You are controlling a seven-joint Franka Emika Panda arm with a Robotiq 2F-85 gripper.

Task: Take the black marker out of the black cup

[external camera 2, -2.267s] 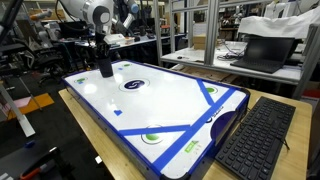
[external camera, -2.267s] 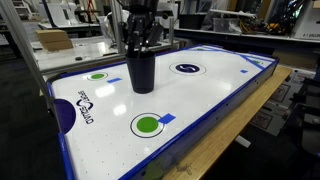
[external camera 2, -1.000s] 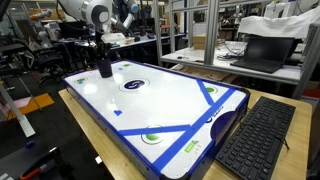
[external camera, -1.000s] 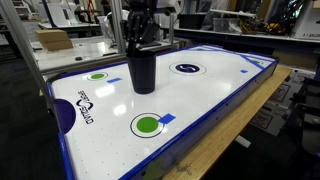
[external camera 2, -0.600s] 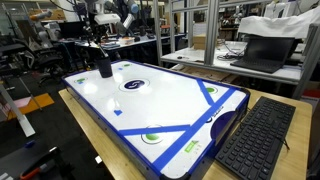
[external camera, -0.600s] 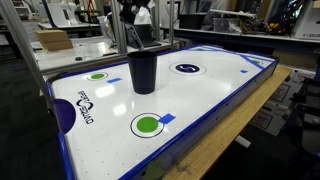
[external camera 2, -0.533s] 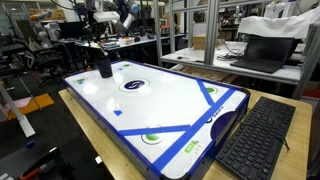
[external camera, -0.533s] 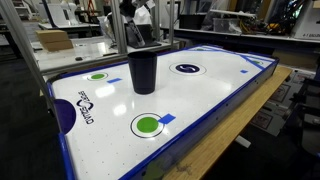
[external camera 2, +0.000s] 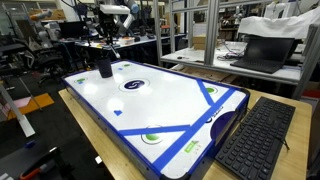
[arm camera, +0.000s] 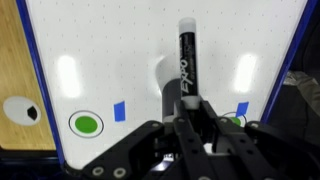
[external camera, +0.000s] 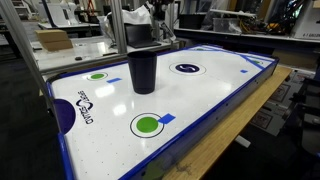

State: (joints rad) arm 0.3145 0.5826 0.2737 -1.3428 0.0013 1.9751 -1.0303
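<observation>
Pretty sure I'm in a robotics lab: air hockey table (external camera 2: 170, 95), keyboard (external camera 2: 255, 140), laptop (external camera 2: 262, 50), cluttered workbenches (external camera 2: 200, 45) all around.

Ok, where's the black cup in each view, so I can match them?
In an exterior view: the black cup stands upright left of centre on the white table.
In an exterior view: small, upper left, at the table's far end.
Wrist view: I cannot make it out; the gripper holding the black marker fills the lower middle.
Shared landmark: the white table with its blue border, in all three.
</observation>
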